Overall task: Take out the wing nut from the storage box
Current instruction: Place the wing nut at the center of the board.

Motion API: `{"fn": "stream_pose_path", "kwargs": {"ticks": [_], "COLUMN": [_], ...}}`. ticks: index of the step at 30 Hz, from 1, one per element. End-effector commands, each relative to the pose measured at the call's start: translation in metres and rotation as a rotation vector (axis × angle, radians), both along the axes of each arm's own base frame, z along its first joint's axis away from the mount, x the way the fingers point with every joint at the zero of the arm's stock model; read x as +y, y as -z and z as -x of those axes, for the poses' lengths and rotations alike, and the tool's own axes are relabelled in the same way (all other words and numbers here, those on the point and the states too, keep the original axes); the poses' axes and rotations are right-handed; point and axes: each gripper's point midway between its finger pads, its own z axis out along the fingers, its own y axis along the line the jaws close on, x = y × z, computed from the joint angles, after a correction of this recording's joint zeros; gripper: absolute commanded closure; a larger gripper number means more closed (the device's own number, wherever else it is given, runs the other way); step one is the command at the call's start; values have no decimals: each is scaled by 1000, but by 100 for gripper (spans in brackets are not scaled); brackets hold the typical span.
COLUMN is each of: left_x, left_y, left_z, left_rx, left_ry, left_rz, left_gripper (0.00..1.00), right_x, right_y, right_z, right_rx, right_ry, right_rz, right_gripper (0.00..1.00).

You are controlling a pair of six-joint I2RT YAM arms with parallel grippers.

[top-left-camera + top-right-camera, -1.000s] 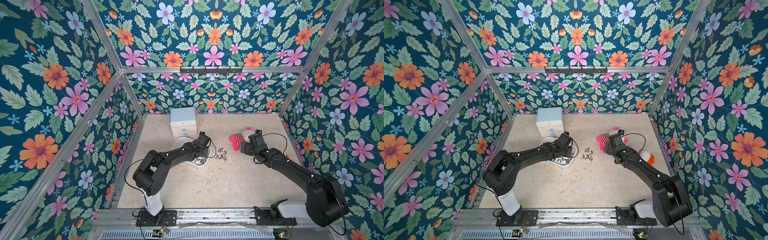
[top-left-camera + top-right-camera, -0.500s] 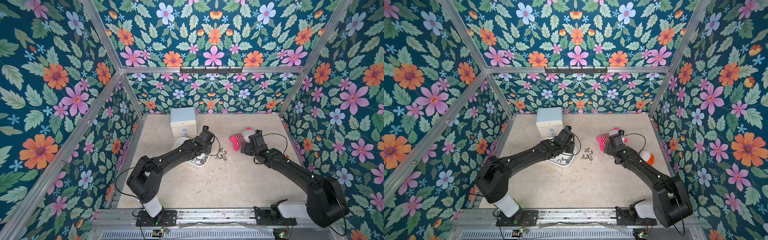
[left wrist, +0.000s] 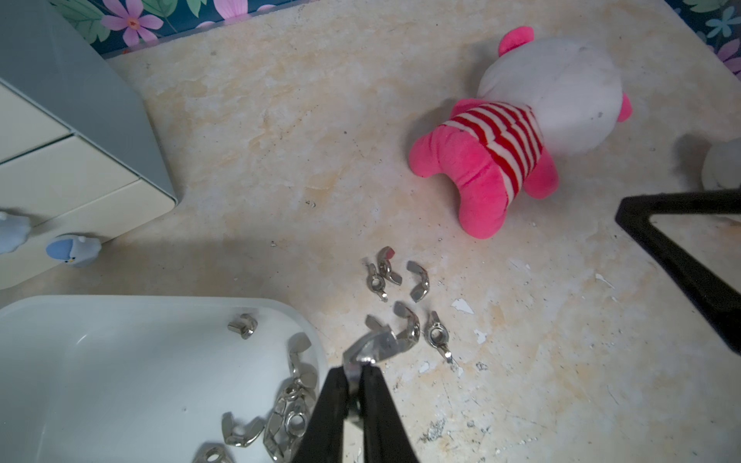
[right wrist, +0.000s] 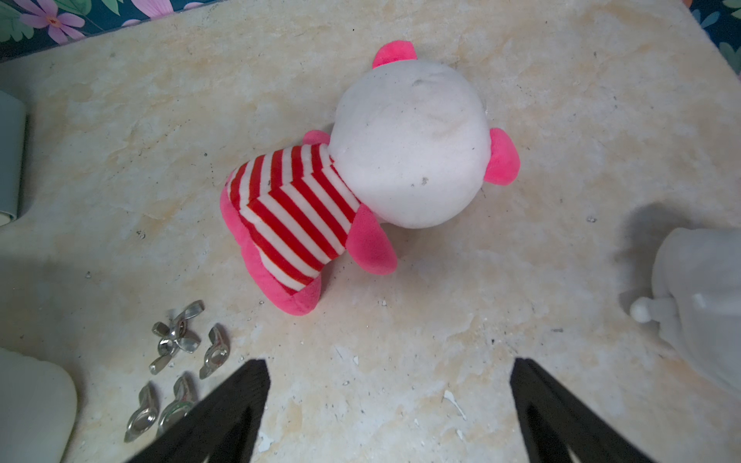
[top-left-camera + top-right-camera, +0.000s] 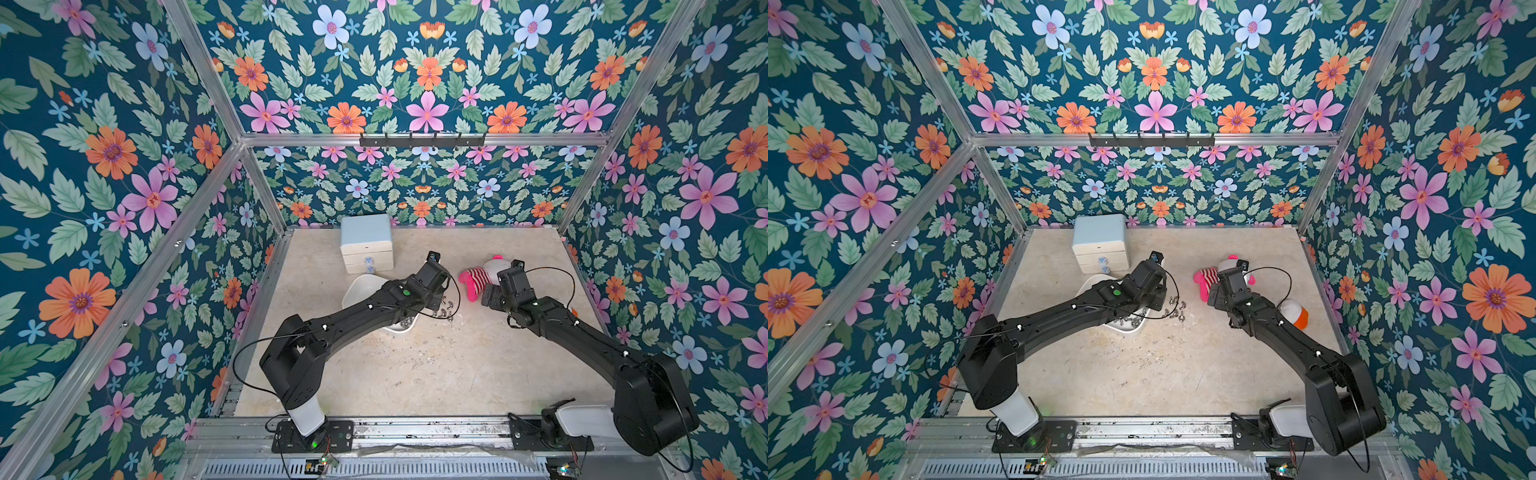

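Left gripper, clenched on a wing nut at lower centre, holds it past the storage box rim, above the table beside the loose nuts; right gripper gapes empty.

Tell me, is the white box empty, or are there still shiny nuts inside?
Not empty. The left wrist view shows several wing nuts lying inside the storage box, bunched near one rounded end.

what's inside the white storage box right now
Loose wing nuts lie bunched at one end of the storage box; the floor seen elsewhere is bare. The left gripper covers part of that pile, and the left arm hides much of the box from above.
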Motion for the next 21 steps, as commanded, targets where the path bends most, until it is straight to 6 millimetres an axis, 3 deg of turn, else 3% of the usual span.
{"fn": "stream_pose_path", "kwargs": {"ticks": [1, 21], "left_x": [-4, -21], "left_y": [4, 67], "left_z": [8, 42], "left_rx": [9, 142], "left_ry": [18, 65], "left_rz": [-17, -87], "left_gripper": [85, 86], "right_x": [-3, -2], "right_y": [-3, -6], "right_z": [0, -1], "right_rx": [-21, -26], "right_ry": [24, 22], "right_rz": [-6, -13], "right_gripper": [1, 1]}}
